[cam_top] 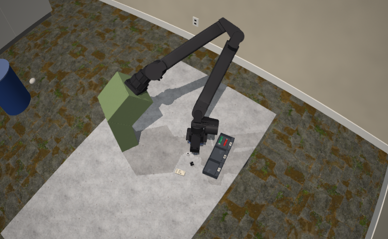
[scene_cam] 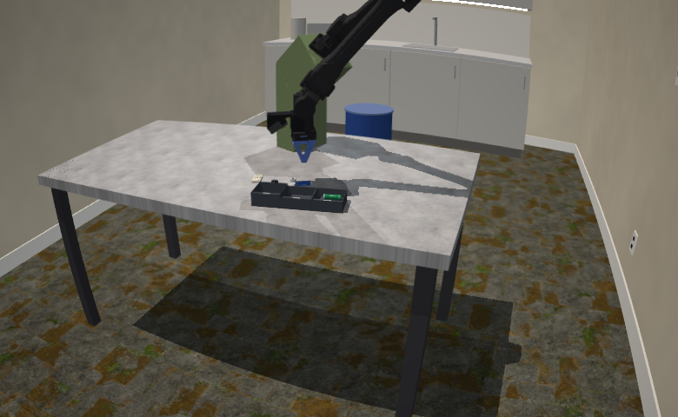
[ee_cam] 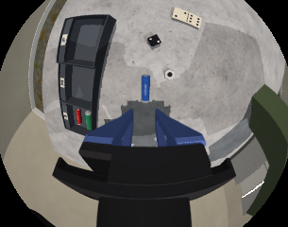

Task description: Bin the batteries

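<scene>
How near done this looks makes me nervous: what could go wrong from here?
1. The hand hangs above the blue battery with its fingers only partly apart. If it comes down off-centre, a fingertip may strike the battery and roll it away.
2. A small white ring lies close beside that battery and could be knocked.
3. The bin labels are too small to read. The safest drop is probably beside the red battery and the green battery.

blue battery (ee_cam: 144,85), green battery (ee_cam: 89,120), red battery (ee_cam: 78,115)
</scene>
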`<state>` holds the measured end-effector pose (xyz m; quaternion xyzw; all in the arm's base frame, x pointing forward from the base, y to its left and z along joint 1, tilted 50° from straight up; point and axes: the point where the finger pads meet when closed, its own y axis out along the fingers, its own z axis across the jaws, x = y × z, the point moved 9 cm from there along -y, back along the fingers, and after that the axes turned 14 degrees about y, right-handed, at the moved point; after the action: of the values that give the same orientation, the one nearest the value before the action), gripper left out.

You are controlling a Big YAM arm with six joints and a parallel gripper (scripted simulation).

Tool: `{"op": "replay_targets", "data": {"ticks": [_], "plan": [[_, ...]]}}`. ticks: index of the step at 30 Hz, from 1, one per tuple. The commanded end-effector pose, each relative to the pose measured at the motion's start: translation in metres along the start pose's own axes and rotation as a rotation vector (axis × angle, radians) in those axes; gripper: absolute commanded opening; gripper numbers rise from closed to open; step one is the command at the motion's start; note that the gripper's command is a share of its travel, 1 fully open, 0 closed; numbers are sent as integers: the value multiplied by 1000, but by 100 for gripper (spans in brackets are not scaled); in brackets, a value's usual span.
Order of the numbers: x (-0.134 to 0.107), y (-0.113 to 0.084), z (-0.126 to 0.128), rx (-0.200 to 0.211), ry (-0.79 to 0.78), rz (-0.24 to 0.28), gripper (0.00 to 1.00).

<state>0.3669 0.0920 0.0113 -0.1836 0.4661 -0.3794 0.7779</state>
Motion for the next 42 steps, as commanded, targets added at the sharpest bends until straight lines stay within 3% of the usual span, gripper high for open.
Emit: {"op": "replay_targets", "data": {"ticks": [1,18,33,42], "plan": [[6,1,-10,-12,7,-7,28],[11,0,-10,-11,15,-11,28],[1,66,-8,-10,7,0,28],[10,64,-8,-20,37,-15,28]]}}
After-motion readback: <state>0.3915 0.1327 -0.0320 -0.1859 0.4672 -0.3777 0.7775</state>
